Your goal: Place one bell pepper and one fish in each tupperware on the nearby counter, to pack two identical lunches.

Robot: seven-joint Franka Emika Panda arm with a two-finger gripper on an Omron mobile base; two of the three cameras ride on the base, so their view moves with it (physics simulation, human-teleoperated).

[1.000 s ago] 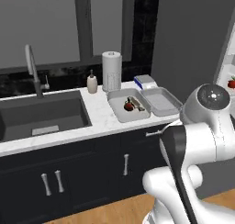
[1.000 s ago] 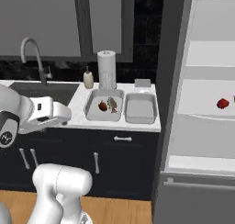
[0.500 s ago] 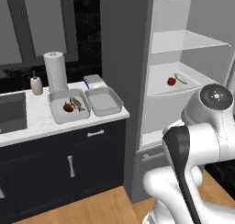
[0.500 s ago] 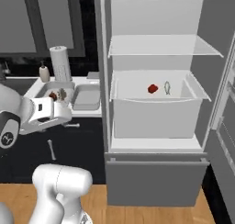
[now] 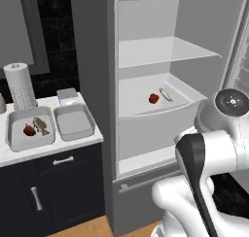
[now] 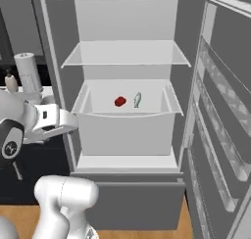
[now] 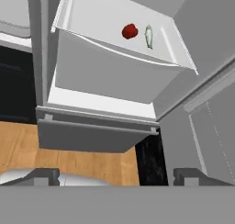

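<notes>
Now that the base has swung from the counter (image 5: 73,146) to the open fridge (image 5: 146,22), faces the second pepper (image 5: 153,98) and fish (image 5: 165,94) on its shelf, gripper (image 7: 114,175) wide open and empty, one tupperware (image 5: 12,139) filled, the other tupperware (image 5: 74,122) bare.

I see a glossy red bell pepper (image 7: 130,31) beside a pale silvery fish (image 7: 148,36) on the fridge's smooth matt shelf (image 7: 94,16); below lies a wood floor (image 7: 69,161).
</notes>
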